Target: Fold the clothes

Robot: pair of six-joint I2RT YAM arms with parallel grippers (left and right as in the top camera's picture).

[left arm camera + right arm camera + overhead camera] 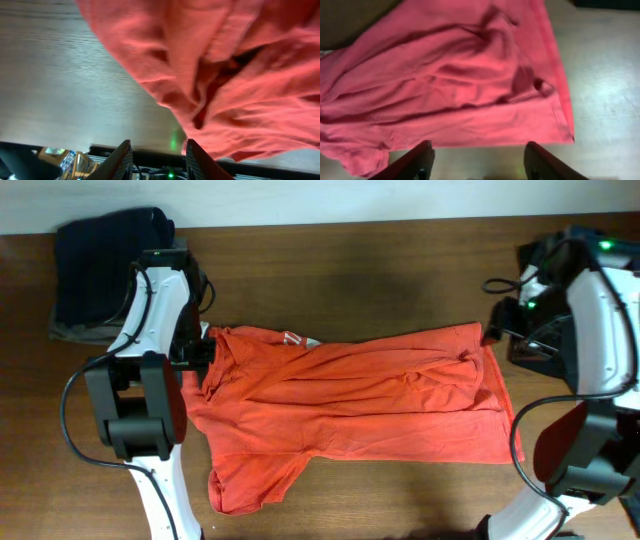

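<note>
The clothes, an orange-red T-shirt (350, 395), lie rumpled across the middle of the table, with a sleeve (250, 480) hanging toward the front left and a bit of white lettering (292, 338) showing at the top. My left gripper (205, 352) sits at the shirt's left edge. In the left wrist view the left gripper (157, 156) is open with dark equipment and a green light between its fingers, and the shirt (225, 75) bunches just ahead and right. My right gripper (492, 333) hovers at the shirt's far right corner. The right gripper (479, 159) stands open and empty just short of the hem (520, 132).
A stack of folded dark navy and grey garments (105, 265) lies at the back left corner. Black cloth lies at the right edge beside the right arm. Bare wooden table (350, 290) runs behind the shirt.
</note>
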